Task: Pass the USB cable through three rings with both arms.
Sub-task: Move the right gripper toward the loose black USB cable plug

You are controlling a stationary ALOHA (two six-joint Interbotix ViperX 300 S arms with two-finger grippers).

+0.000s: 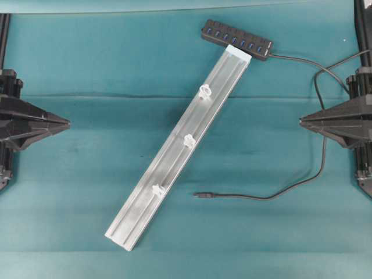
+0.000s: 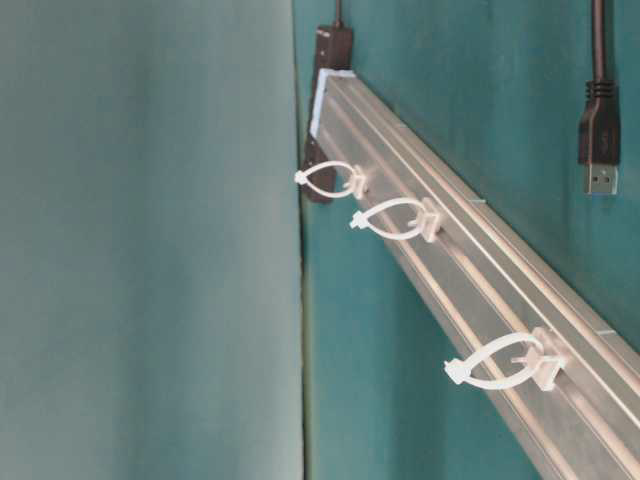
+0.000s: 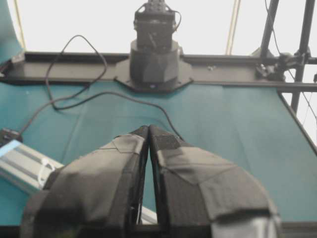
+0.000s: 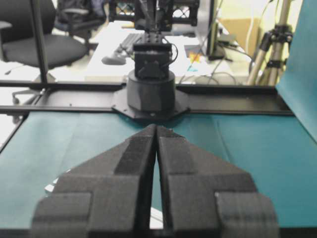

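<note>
Left gripper [image 1: 65,123] parked at the left edge of the teal cloth [image 1: 87,221], fingers pressed together on nothing, well apart from everything else. Aluminium rail [image 1: 136,218] lying diagonally across the middle, carrying three white zip-tie rings: near one [image 1: 157,189], middle one [image 1: 189,139], far one [image 1: 204,90], each standing up off the rail as a small loop. Black USB hub [image 1: 236,39] touching the rail's far end. USB cable [image 1: 302,183] trailing from the hub, curving round to a plug [image 1: 203,196] flat on the cloth, just right of the near ring. Probably light, limp and thin; best pinched just behind the stiff plug for aiming. Right gripper [image 1: 303,122] closed and empty, near the cable's bend.
</note>
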